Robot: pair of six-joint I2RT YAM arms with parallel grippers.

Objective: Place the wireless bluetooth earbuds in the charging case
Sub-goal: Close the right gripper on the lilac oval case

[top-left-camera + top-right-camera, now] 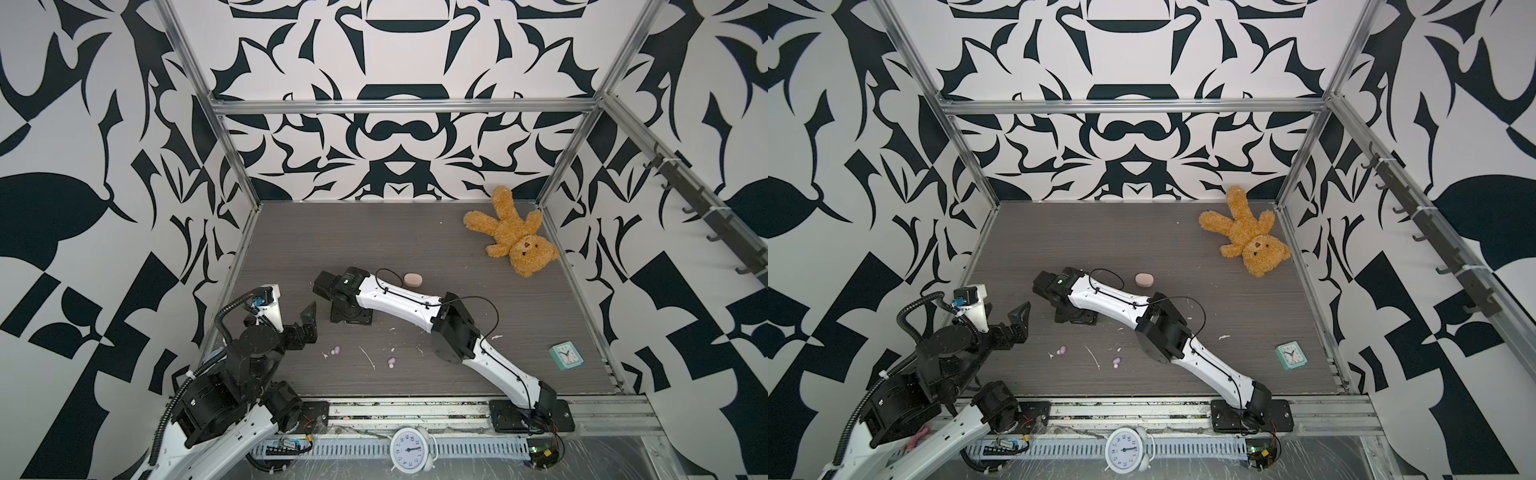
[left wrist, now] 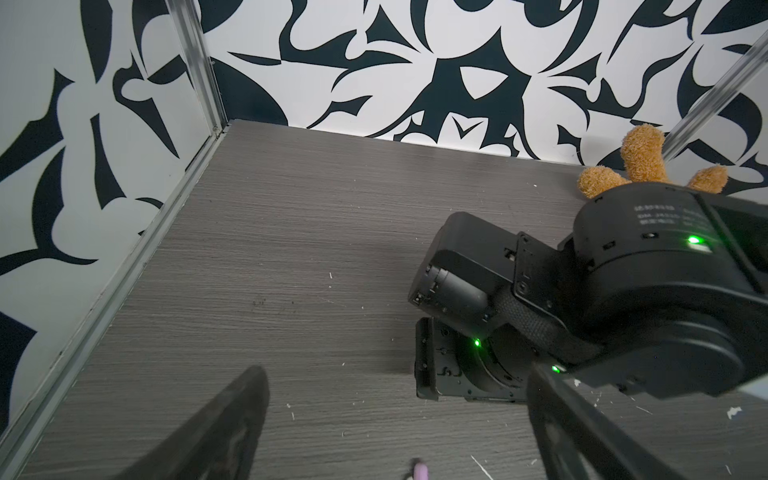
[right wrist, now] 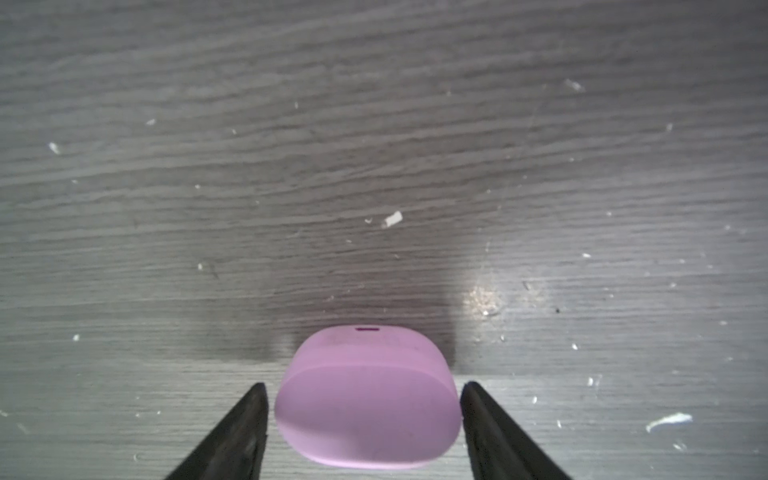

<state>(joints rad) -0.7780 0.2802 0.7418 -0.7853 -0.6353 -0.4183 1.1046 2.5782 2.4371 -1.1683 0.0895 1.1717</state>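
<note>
We see the right tool (image 3: 363, 388) low over the bench (image 3: 374, 145), its fingers on either side of the shut lilac charging case (image 3: 368, 399). One finger touches the case and a sliver of bench shows beside the other, so the grip is not yet made. The left tool (image 1: 308, 326) hangs released, fingers wide and holding nothing. One earbud lies loose near it, with another toward the middle. A peach case (image 1: 413, 279) sits beyond the right arm.
</note>
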